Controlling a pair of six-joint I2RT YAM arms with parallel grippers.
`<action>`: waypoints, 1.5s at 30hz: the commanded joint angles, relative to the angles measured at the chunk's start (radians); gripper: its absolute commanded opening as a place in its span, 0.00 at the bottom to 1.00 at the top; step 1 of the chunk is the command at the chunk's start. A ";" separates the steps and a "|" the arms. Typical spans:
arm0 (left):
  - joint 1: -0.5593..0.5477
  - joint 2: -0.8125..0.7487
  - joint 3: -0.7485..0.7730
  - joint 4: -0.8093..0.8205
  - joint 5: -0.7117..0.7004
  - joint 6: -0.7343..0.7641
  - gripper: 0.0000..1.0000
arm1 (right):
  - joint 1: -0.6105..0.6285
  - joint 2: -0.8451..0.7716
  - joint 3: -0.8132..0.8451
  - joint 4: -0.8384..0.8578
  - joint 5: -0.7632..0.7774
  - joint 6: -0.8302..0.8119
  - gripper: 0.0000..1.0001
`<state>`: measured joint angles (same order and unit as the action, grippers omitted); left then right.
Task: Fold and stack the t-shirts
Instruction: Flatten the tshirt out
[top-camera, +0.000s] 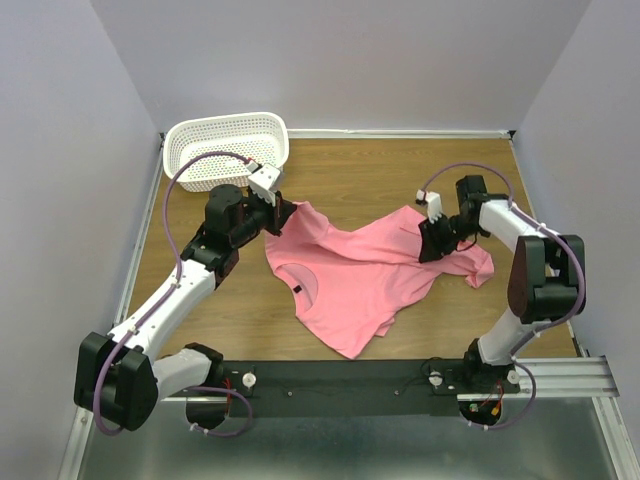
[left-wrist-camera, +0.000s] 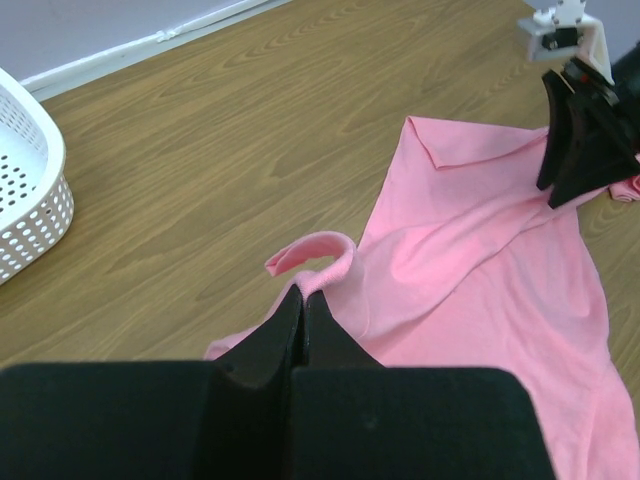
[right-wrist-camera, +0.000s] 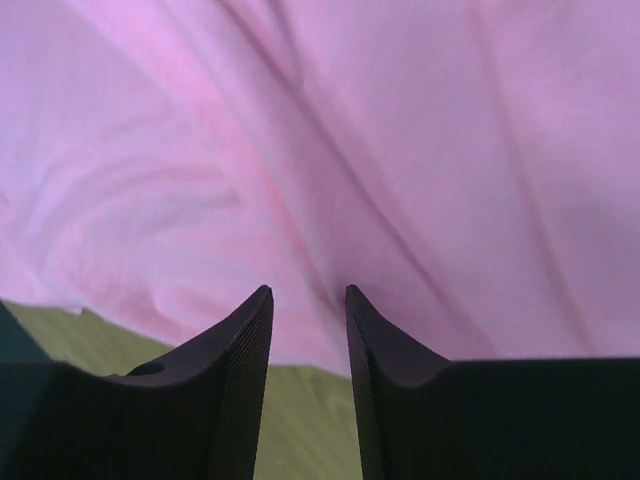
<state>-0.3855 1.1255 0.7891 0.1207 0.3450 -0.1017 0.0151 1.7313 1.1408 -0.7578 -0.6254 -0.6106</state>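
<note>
The salmon-pink t-shirt (top-camera: 360, 275) lies crumpled on the wooden table, its neck with a small dark label (top-camera: 297, 289) turned toward the left front. My left gripper (top-camera: 285, 212) is shut on a rolled edge of the t-shirt (left-wrist-camera: 480, 270) at its far left corner, and the left wrist view shows the closed tips (left-wrist-camera: 303, 292) pinching pink cloth. My right gripper (top-camera: 432, 250) stands over the shirt's right side. Its jaws are open (right-wrist-camera: 308, 292), with wrinkled cloth (right-wrist-camera: 350, 150) just beyond the tips and the cloth's edge running across the gap.
A white perforated basket (top-camera: 225, 150) stands at the back left, close behind the left arm, and its rim shows in the left wrist view (left-wrist-camera: 30, 200). Grey walls enclose the table on three sides. A black rail (top-camera: 350, 385) runs along the near edge.
</note>
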 joint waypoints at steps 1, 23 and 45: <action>0.007 0.007 0.007 -0.016 0.029 0.011 0.00 | 0.016 -0.071 -0.136 -0.024 0.107 -0.066 0.37; 0.005 0.002 0.002 -0.015 0.025 0.017 0.00 | 0.138 0.168 0.252 0.133 0.202 0.167 0.44; 0.005 -0.012 0.006 -0.019 0.015 0.025 0.00 | 0.212 0.260 0.220 0.273 0.425 0.285 0.38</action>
<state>-0.3855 1.1305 0.7891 0.1055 0.3511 -0.0910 0.2180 1.9865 1.3796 -0.5079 -0.1875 -0.3523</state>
